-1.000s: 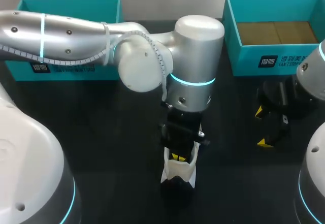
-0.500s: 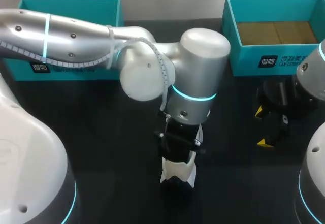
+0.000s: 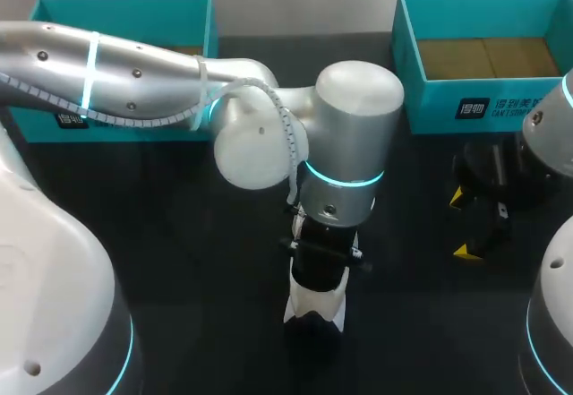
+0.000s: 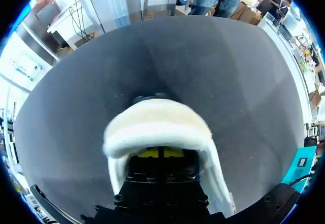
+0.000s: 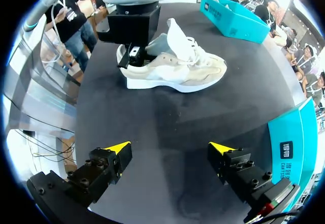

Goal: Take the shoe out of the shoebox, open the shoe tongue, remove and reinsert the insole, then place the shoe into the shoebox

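Inside the shoe (image 4: 152,125), left gripper (image 4: 160,153) closed.

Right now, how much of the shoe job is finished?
Done: the cream-and-white suede sneaker is out of the teal cardboard shoebox, tongue lifted. In hand: the left jaws sit down in its heel opening. To do: no insole is out yet, then reboxing. The right jaws hang open, apart.

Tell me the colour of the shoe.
The shoe is cream and white; the right wrist view shows it best.
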